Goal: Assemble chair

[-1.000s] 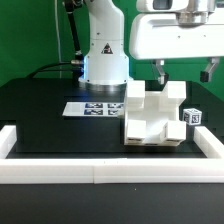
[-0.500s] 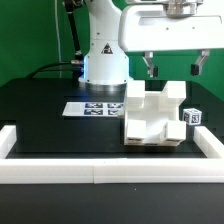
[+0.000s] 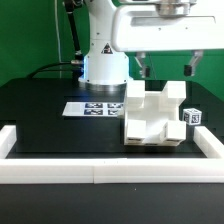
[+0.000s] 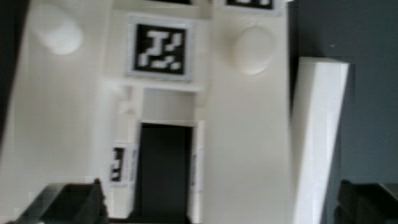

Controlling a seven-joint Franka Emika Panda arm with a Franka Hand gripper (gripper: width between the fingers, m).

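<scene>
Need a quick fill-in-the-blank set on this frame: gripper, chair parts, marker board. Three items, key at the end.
1. The gripper hangs above the chair assembly with its jaws ____.
2. The small tagged cube sits on the exterior view's ____ of the assembly.
3. The marker board lies on the exterior view's ____ of the assembly.
Missing words: open; right; left.

chair (image 3: pixel 150 122): white plastic, smooth, slight sheen
table (image 3: pixel 40 115): black, matt
marker board (image 3: pixel 80 108): thin white sheet, printed
border rail (image 3: pixel 60 173): white, smooth
</scene>
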